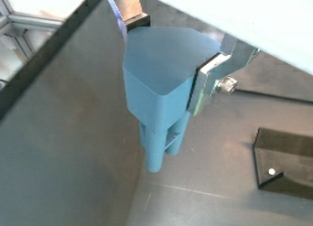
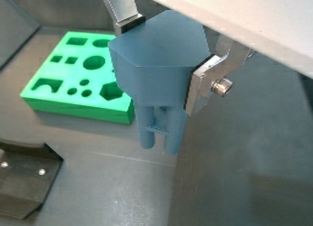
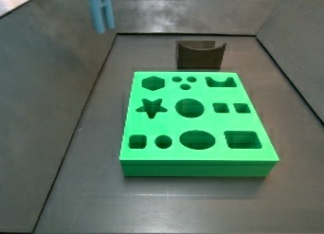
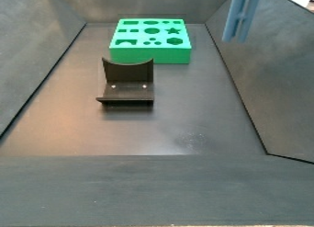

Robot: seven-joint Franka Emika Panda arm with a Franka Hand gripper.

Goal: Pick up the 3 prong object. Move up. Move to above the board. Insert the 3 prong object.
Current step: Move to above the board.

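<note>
Gripper: the gripper [image 1: 166,56] hung above the dark floor, its silver fingers [image 2: 210,81] clamped on the head of the 3 prong object, one plate on each side, in both wrist views.
3 prong object: the blue-grey 3 prong object [image 1: 163,92] was held upright off the floor, wide blocky head between the fingers, prongs pointing down; nothing touched the prong tips.
3 prong object from the side: in both side views only a slim blue-grey strip [image 3: 100,10] showed at the top edge, well above the floor; the gripper itself lay outside those frames.
Board: the bright green board [image 3: 196,124] lay flat on the floor with its star, hexagon, round, square and oval cut-outs all empty.
Object versus board: in a wrist view the board [image 2: 76,74] sat off to one side of the prongs, so the piece was probably not yet over it, though the angle made this hard to judge.
Fixture: the dark fixture [image 4: 127,82] stood on the floor near the board, apart from it.
</note>
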